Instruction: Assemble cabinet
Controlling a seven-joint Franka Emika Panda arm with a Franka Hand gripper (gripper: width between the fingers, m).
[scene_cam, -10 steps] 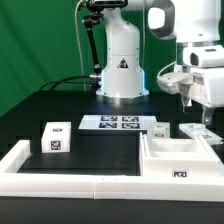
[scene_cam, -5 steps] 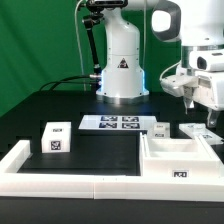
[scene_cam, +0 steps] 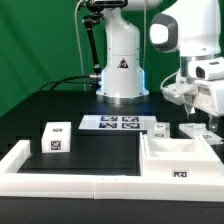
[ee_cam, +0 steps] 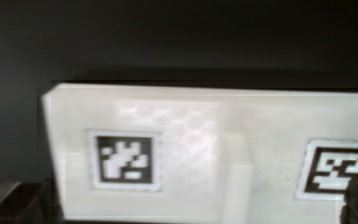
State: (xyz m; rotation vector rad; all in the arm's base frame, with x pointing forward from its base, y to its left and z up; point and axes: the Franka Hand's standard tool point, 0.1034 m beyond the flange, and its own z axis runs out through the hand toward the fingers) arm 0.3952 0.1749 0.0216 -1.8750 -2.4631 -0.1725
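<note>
so it's all loose bits right now; the cabinet's box body sits open-topped on the black table toward the exterior view's right, tag on its front wall, tucked just inside the white border rail; a small block with tags on its top and front stands well apart from it on the exterior view's left; behind the box body there's a flat panel, and just beside that a smaller tagged piece; the marker board lies flat between the small block and those pieces, in front of the arm's white base; the gripper hangs over the flat panel, not touching it as far as i can tell; its jaws are spread wide with nothing between them; the wrist view looks straight down on a white part carrying two tags with a raised ridge between them; two dark fingertips poke in at the bottom corners, blurry; can't say for sure which piece that white part is; green backdrop behind everything
</note>
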